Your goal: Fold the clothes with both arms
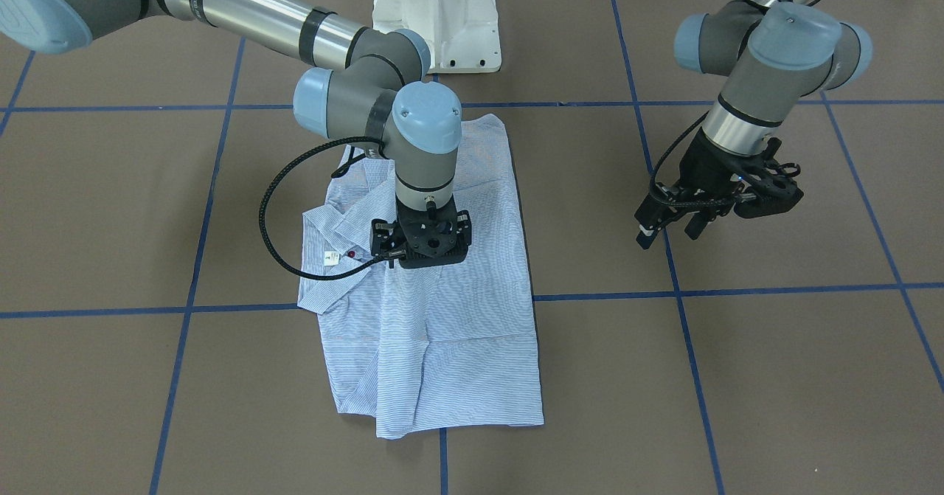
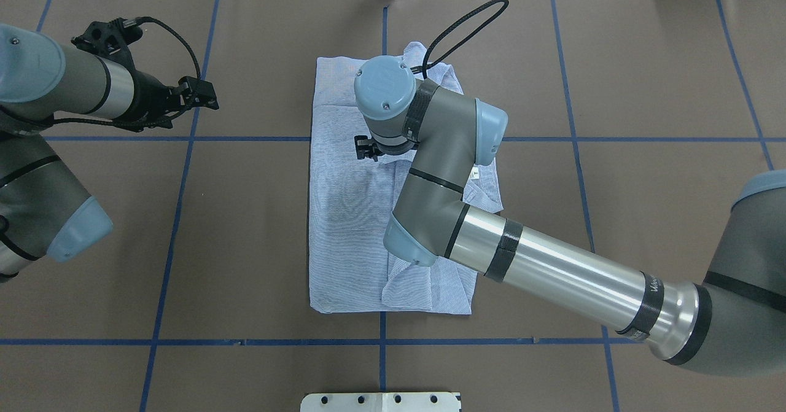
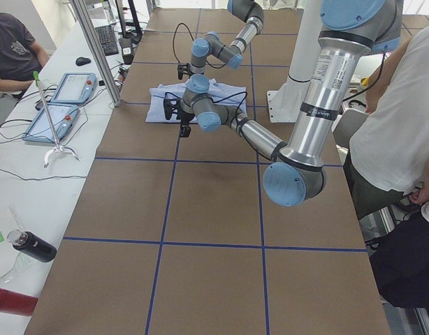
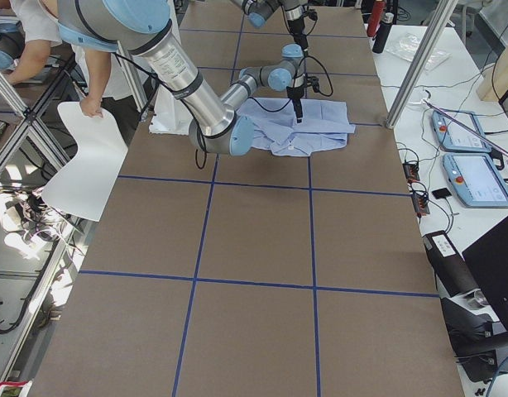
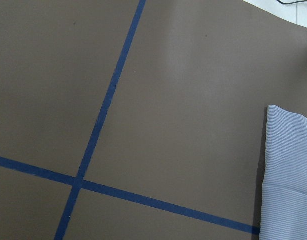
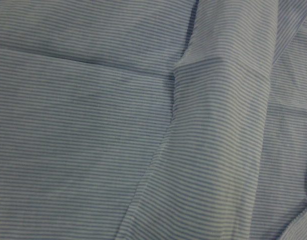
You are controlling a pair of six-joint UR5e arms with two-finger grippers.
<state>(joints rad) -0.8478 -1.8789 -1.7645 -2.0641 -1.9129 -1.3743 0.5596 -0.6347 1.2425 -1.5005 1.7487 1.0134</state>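
right gripper (image 1: 421,250): shirt (image 1: 450,340) directly beneath it, collar just beside; jaw opening hidden, cannot tell | left gripper (image 1: 669,231): fingers apart, empty; shirt well apart, to its right

Right arm (image 1: 251,15) and left arm (image 1: 774,74) each showed polished silver tubes, grey joint housings and rounded light blue caps (image 1: 426,117). Black bands (image 1: 317,29) ringed the tubes; a black braided cable (image 1: 260,218) looped at each wrist.
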